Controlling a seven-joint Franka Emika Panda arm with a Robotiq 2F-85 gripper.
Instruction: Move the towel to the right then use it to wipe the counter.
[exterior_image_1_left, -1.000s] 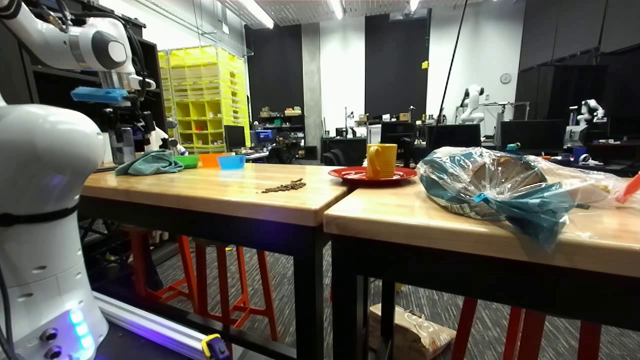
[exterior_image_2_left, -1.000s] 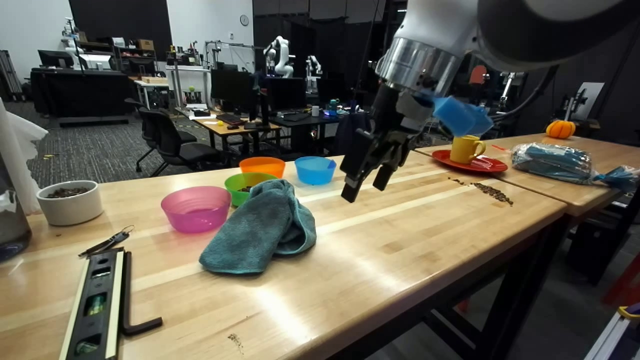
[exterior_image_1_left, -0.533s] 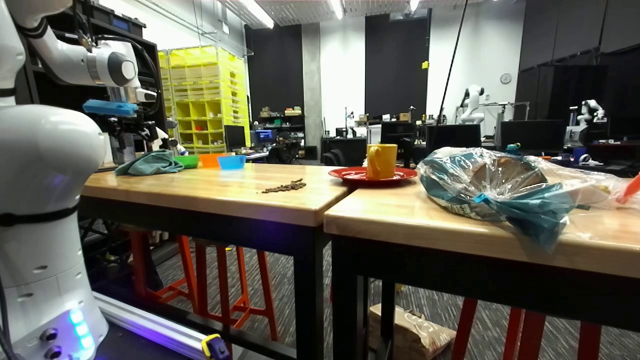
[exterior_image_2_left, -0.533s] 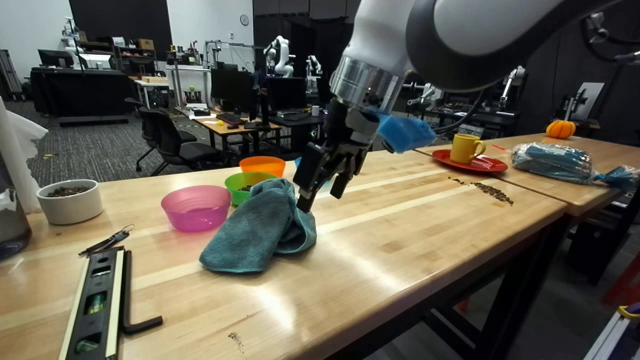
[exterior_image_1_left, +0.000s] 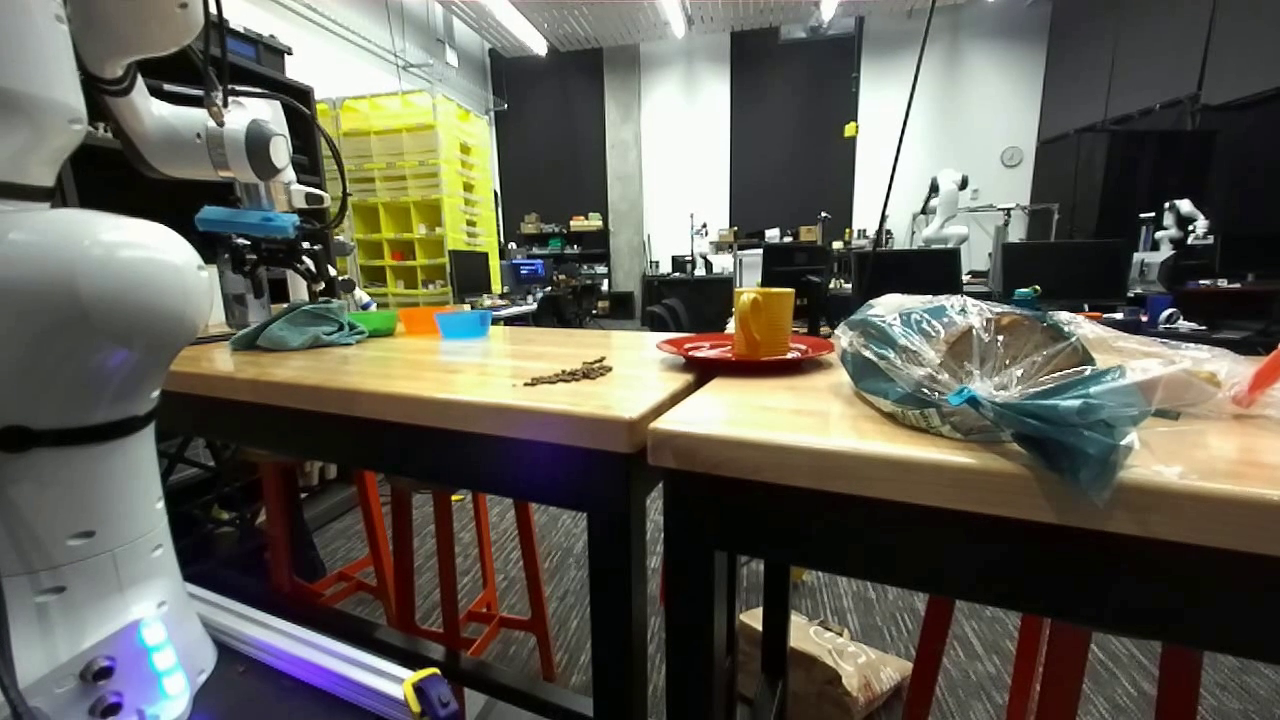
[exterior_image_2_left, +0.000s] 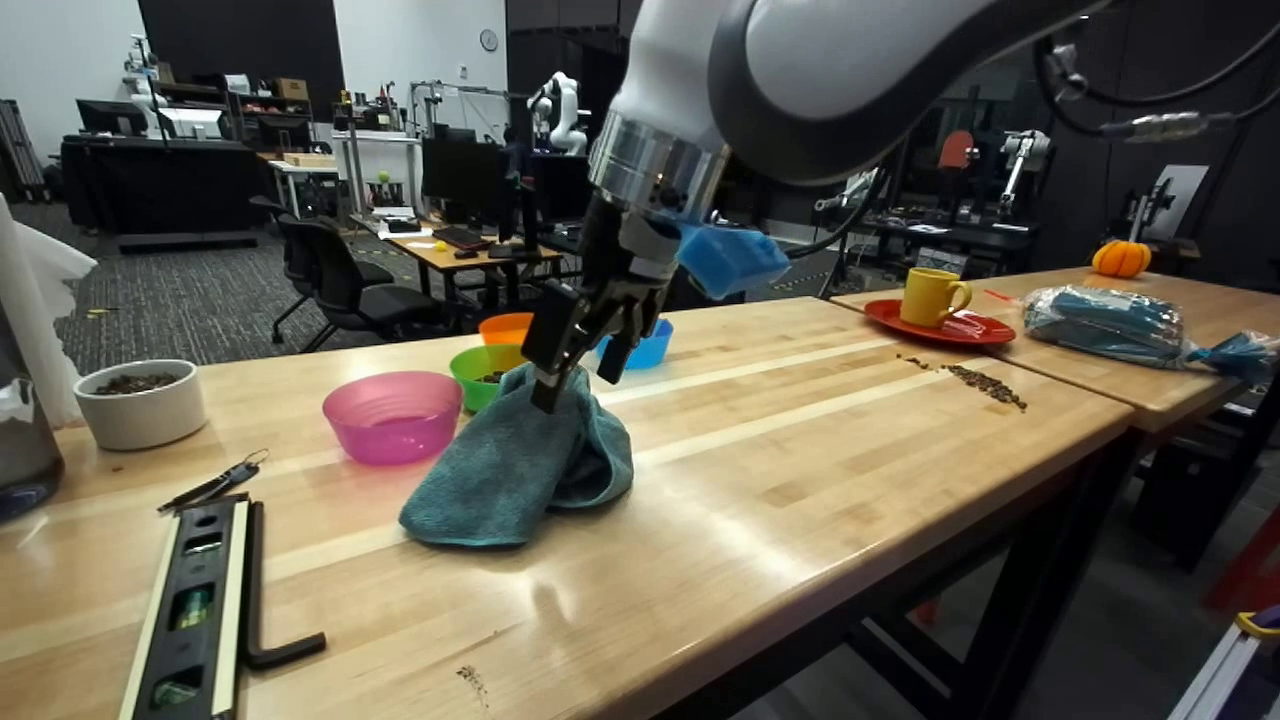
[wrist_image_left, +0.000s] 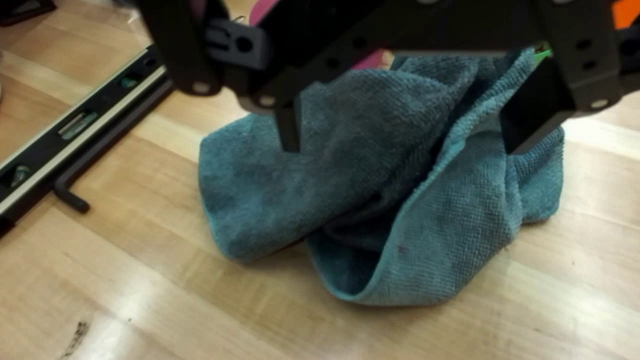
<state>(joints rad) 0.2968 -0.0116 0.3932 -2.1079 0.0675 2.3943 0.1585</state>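
The teal-grey microfibre towel (exterior_image_2_left: 495, 475) was seen bunched on the butcher-block counter (exterior_image_2_left: 780, 500), just beside the pink bowl (exterior_image_2_left: 372, 435) and the green bowl (exterior_image_2_left: 466, 384). Above the towel's folds, the fingers (wrist_image_left: 537, 110) of the Robotiq gripper (wrist_image_left: 404, 144) were spread wide, with nothing held; whether a tip touched cloth could not be told. For a sure grasp, it was judged best that the raised ridge be centred between them, depth be gained without the wood being pressed, and several layers be pinched before any lift
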